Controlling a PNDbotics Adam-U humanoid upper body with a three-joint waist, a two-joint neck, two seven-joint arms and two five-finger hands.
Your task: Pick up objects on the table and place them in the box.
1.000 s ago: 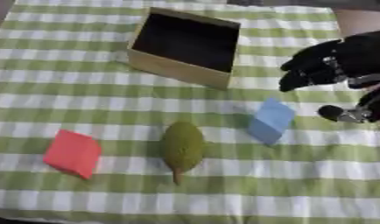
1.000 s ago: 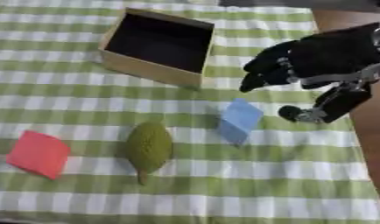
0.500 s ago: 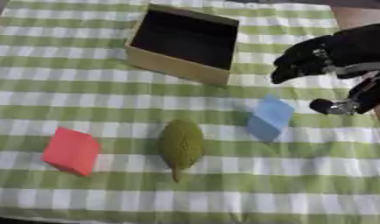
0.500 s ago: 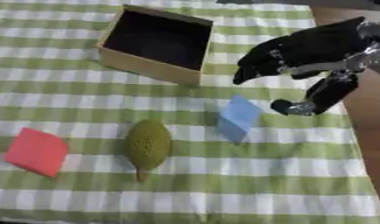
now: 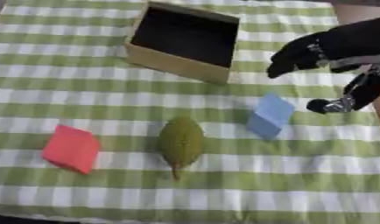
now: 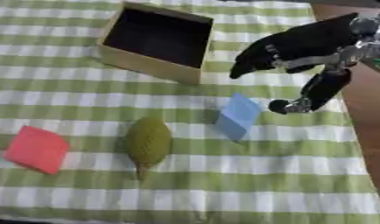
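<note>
Approach phase; I had brought right hand lower toward blue block, fingers spread, holding nothing; box stayed empty; pick pending, I judged.

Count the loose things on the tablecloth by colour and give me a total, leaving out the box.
Red: 1, the red block
Green: 1, the green fruit
Blue: 1, the blue block
Total: 3, all outside the box

Red block, fruit, blue block — open box
</note>
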